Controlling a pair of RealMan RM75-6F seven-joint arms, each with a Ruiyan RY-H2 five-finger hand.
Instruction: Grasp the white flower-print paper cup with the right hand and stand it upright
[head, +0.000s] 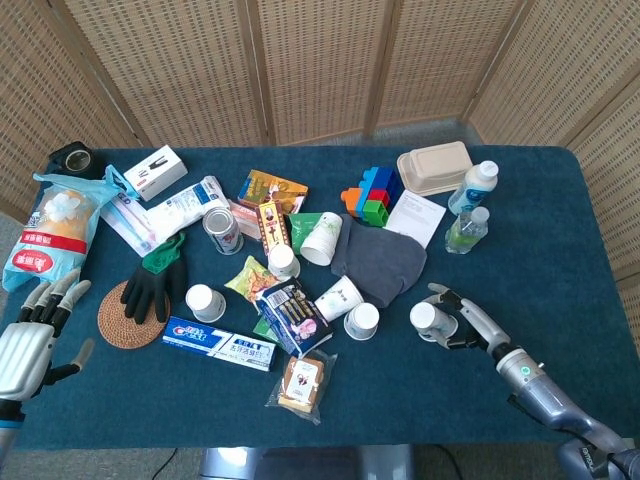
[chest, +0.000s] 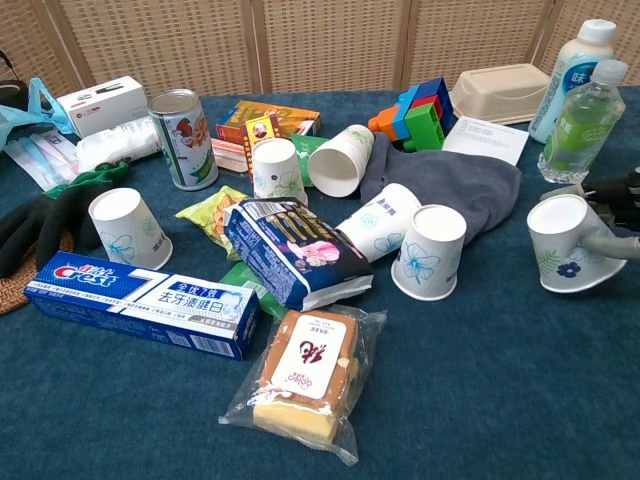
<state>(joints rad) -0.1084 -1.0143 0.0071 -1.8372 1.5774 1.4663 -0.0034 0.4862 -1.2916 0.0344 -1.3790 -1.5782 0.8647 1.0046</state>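
The white flower-print paper cup (chest: 565, 246) is seen at the right side of the tabletop (head: 560, 215), apart from the main clutter, just right of the grey cloth (chest: 455, 180) and below the 2 bottles. In the chest view it is held with its narrow base up and its wide rim down, clearly tilted, the rim not yet flat on the blue surface; base up is judged to be the way intended by the task, since the neighbouring paper cup (chest: 430, 251) is set the same way. An open patch of tabletop is used, presumably so that nothing nearby can be knocked.

The right hand (head: 462, 322) is wrapped around the cup from the right side, with 1 finger laid across its wall and others curled behind; the cup is held, not merely touched, as far as can be judged. Straightening the cup, setting it down and a release are judged to be the remaining steps.

The left hand (head: 30, 335) is held at the left edge, fingers spread, with nothing in it
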